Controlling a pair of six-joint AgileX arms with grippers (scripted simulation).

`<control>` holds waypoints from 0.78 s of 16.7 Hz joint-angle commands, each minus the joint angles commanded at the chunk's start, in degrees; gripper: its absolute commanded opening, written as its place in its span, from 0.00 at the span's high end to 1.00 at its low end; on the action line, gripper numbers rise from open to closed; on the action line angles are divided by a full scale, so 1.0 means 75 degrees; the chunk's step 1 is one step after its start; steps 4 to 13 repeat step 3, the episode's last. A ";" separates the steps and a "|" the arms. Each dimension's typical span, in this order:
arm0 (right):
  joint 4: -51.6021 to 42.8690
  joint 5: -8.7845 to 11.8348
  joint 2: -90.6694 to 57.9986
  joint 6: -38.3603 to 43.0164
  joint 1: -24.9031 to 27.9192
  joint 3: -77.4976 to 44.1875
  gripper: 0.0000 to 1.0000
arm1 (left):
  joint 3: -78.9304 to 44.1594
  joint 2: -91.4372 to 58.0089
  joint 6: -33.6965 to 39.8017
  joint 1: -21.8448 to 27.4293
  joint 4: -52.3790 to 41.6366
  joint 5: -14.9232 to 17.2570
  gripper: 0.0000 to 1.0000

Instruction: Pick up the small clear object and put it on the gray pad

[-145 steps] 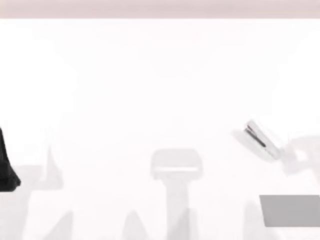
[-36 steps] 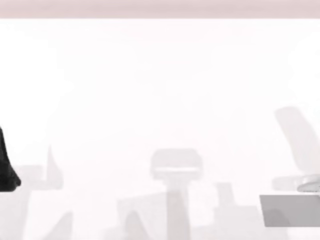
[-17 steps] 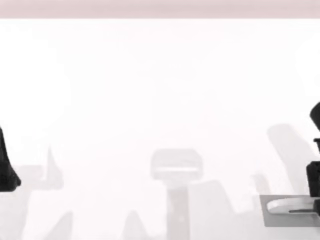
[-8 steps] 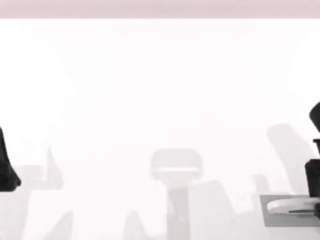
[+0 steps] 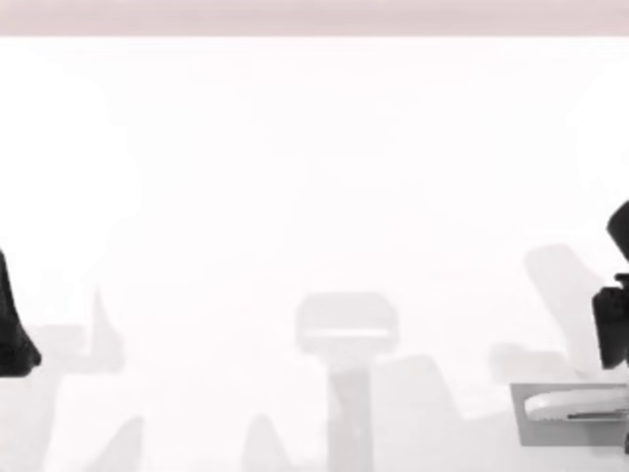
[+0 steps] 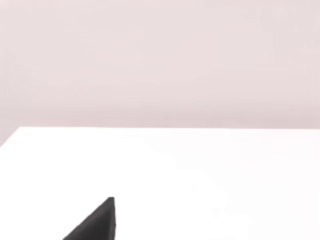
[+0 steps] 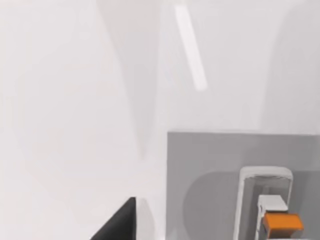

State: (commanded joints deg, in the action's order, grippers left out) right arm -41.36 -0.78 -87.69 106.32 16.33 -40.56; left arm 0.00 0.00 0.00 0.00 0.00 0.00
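The small clear object [image 5: 575, 403] lies flat on the gray pad [image 5: 570, 436] at the table's near right; its thin dark streak runs along the near long side. My right gripper [image 5: 614, 329] hangs just beyond it at the right edge, open and apart from it. In the right wrist view the small clear object [image 7: 265, 172] rests on the gray pad [image 7: 210, 160], and one dark fingertip [image 7: 122, 222] shows beside the pad. My left gripper [image 5: 12, 334] is parked at the left edge, open, holding nothing; one fingertip [image 6: 100, 222] shows in its wrist view.
Pale shadow shapes lie across the white table, among them a rounded rectangle with a stem [image 5: 346, 324] at the near middle. The table's far edge [image 5: 314, 37] runs across the top.
Over the earlier frames my right gripper carried the clear object from mid-right down onto the pad. In the last half second it opened and let go of the object, which stays put. The left arm is still.
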 joint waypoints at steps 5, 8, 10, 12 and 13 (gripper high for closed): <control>0.0000 0.0000 0.0000 0.0000 0.0000 0.0000 0.00 | 0.0000 0.0000 0.0000 0.0000 0.0000 0.0000 0.00; 0.0000 0.0000 0.0000 0.0000 0.0000 0.0000 0.00 | 0.0000 0.0000 0.0000 0.0000 0.0000 0.0000 0.00; 0.0000 0.0000 0.0000 0.0000 0.0000 0.0000 0.00 | 0.0000 0.0000 0.0000 0.0000 0.0000 0.0000 0.00; 0.0000 0.0000 0.0000 0.0000 0.0000 0.0000 0.00 | 0.0000 0.0000 0.0000 0.0000 0.0000 0.0000 0.00; 0.0000 0.0000 0.0000 0.0000 0.0000 0.0000 0.00 | 0.0000 0.0000 0.0000 0.0000 0.0000 0.0000 0.00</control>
